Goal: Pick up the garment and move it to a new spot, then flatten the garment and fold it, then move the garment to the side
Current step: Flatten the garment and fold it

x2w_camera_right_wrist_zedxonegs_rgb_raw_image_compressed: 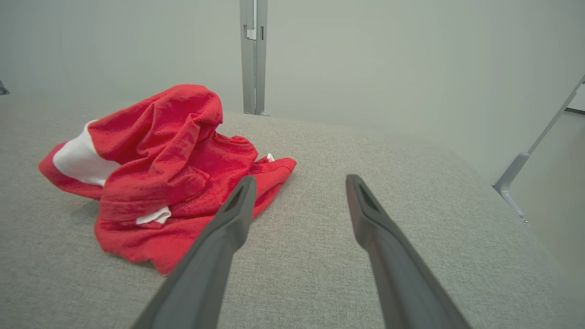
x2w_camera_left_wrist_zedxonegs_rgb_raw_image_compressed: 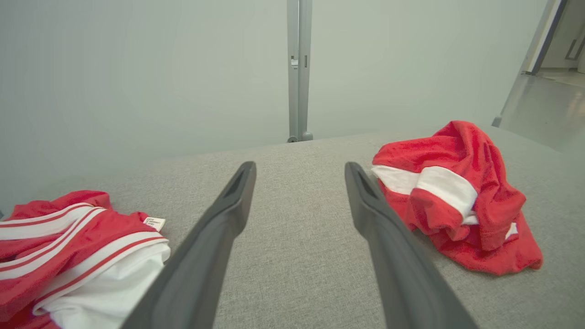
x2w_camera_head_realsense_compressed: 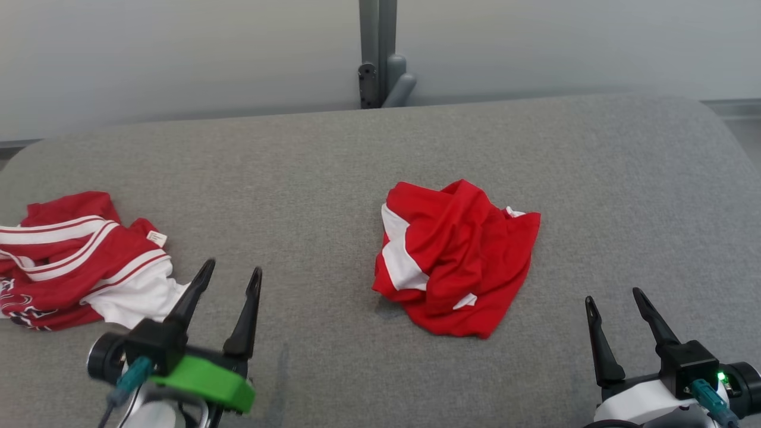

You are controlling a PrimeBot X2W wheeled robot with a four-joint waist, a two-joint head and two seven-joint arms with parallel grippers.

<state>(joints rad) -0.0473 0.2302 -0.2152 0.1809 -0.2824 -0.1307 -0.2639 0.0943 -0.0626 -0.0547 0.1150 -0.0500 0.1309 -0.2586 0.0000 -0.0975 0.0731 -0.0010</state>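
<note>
- Left tool (x2w_camera_head_realsense_compressed: 233, 266): mine. Fingers spread wide, nothing between them. It hovers over the near left of the desk (x2w_camera_head_realsense_compressed: 333, 172), close to the striped garment (x2w_camera_head_realsense_compressed: 77, 255).
- Right tool (x2w_camera_head_realsense_compressed: 613, 295): mine. It is also wide apart and empty, over the near right of the desk.
- Garment (x2w_camera_head_realsense_compressed: 458, 255): red with white bands, crumpled in a heap near the middle of the desk. It lies between my two tools, nearer the right one and touching neither.
- Handling, as I judge it: light, soft and limp. It should sag and drape once lifted. It is not fragile, and the knit looks unlikely to slip.
- Where to hold: the raised red fold on top of the heap, or the near edge lying low toward my right tool. A pinch at the crest may catch several layers.
- Striped garment: red and white with a small label, at the far left, well apart from the heap. I take it as not the piece in hand.
</note>
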